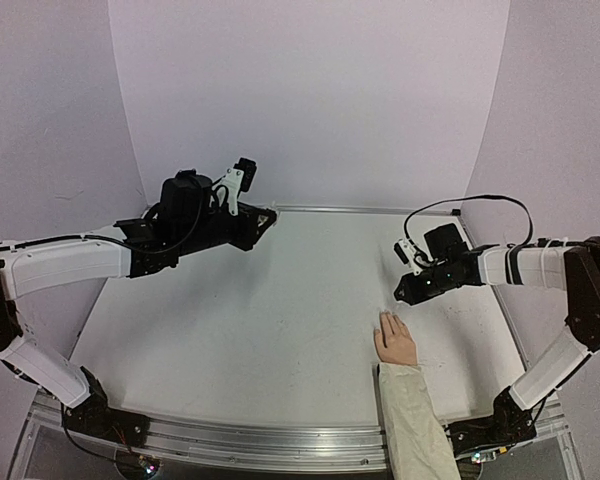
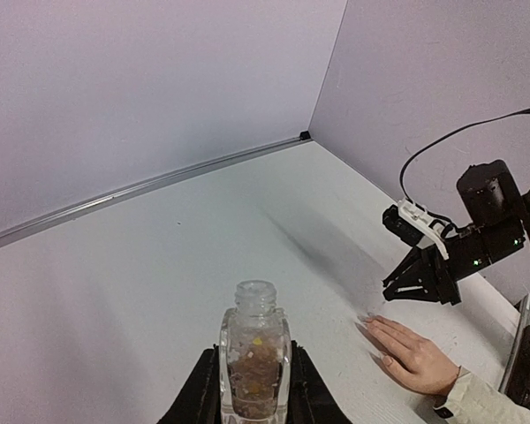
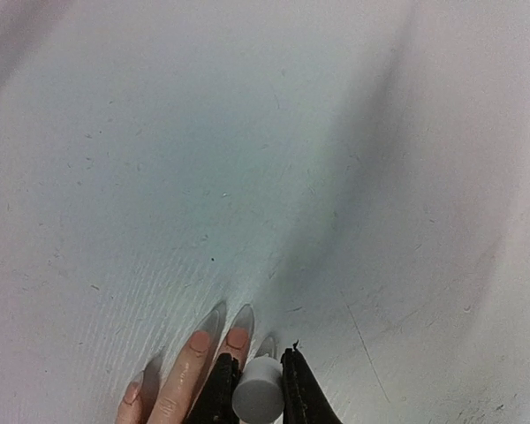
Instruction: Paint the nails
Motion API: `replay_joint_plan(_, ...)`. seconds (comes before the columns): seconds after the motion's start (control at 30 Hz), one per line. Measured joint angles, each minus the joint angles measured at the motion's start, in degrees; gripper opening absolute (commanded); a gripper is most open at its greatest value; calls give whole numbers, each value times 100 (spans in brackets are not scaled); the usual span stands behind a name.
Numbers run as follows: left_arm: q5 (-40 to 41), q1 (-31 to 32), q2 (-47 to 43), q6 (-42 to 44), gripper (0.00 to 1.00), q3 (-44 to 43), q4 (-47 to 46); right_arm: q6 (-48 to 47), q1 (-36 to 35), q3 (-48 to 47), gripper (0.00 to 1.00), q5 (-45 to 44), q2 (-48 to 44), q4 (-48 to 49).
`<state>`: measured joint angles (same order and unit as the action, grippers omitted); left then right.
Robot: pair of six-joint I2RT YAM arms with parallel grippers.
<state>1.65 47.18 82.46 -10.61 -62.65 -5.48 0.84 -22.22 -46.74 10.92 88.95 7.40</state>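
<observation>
A pale hand (image 1: 395,342) in a cream sleeve (image 1: 410,420) lies flat on the white table, fingers pointing away. In the right wrist view its nails (image 3: 237,337) are pinkish with long clear tips. My right gripper (image 3: 258,373) is shut on a small white cap (image 3: 258,397) and hovers just above the fingertips; it also shows in the top view (image 1: 405,291). The brush under the cap is hidden. My left gripper (image 2: 254,360) is shut on an open clear bottle (image 2: 254,311) of glittery polish, held upright above the far left of the table (image 1: 258,224).
White walls close in the table at the back and both sides, with a metal rail (image 1: 280,440) along the near edge. The right arm's cable (image 1: 460,205) loops above its wrist. The hand and right gripper also show in the left wrist view (image 2: 415,353).
</observation>
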Motion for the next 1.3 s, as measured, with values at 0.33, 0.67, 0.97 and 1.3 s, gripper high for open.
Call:
replay_joint_plan(0.33, 0, 0, 0, -37, 0, 0, 0, -2, 0, 7, 0, 24, 7, -186)
replay_joint_plan(0.67, 0, 0, 0, -37, 0, 0, 0, -15, 0, 7, 0, 68, 118, -186)
replay_joint_plan(0.97, 0, 0, 0, -39, 0, 0, 0, -13, 0, 13, 0, 87, 190, -155)
replay_joint_plan(1.3, 0, 0, 0, -39, 0, 0, 0, 2, -2, 33, 0, 83, 243, -101)
